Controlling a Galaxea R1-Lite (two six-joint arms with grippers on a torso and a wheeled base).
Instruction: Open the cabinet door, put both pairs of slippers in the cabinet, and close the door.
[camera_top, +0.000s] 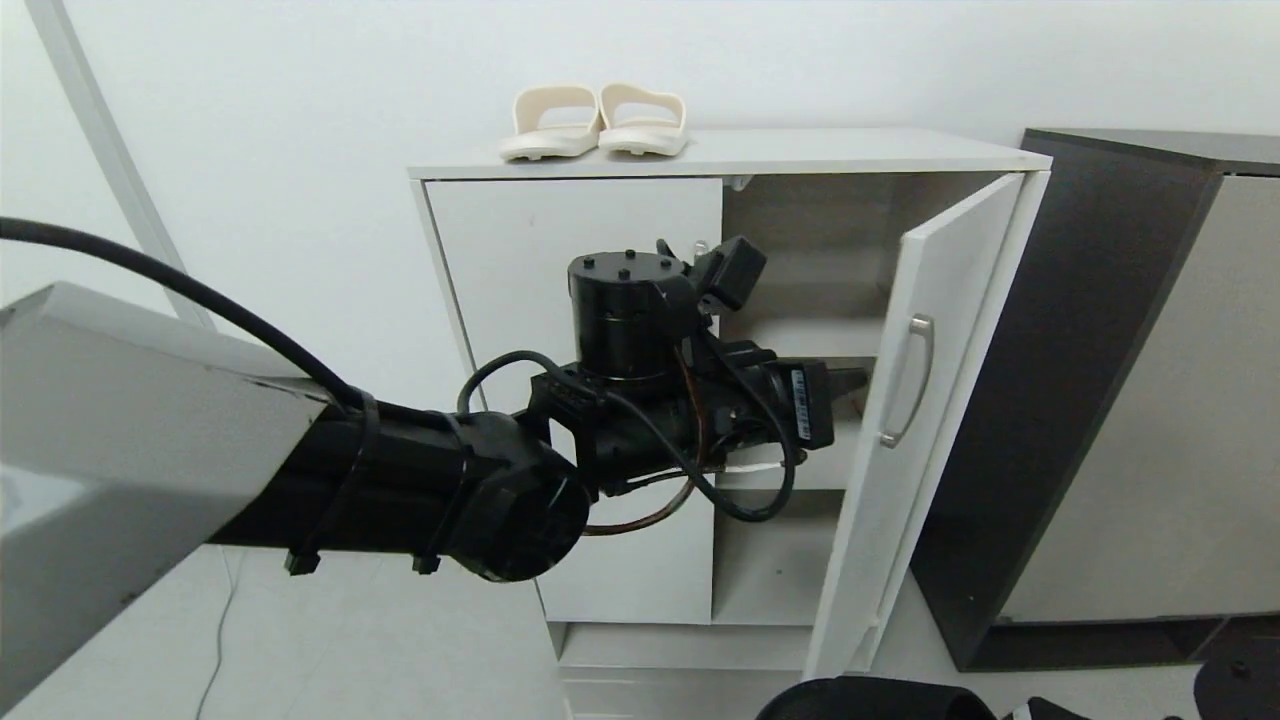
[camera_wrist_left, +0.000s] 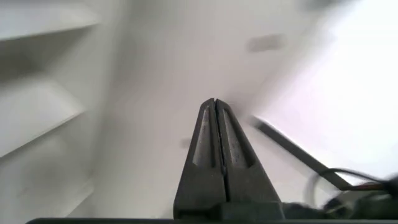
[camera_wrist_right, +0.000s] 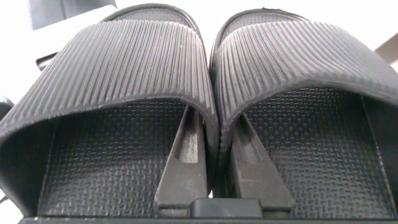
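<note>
Two slipper pairs, cabinet (camera_top: 850, 150) door (camera_top: 950, 280) open.
The cream slippers (camera_top: 595, 122) sit side by side on the left half of the cabinet's top, near its front edge. The right-hand door stands swung out; the left gripper (camera_wrist_left: 215, 102) is at the opening, fingers pressed together with nothing between them. The right gripper (camera_wrist_right: 216, 124) pinches the black slippers (camera_wrist_right: 143, 68) by their touching inner walls, one finger inside each.

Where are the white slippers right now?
In the head view, the white slippers sit side by side on top of the cabinet, toward its left end, right above the closed left door.
</note>
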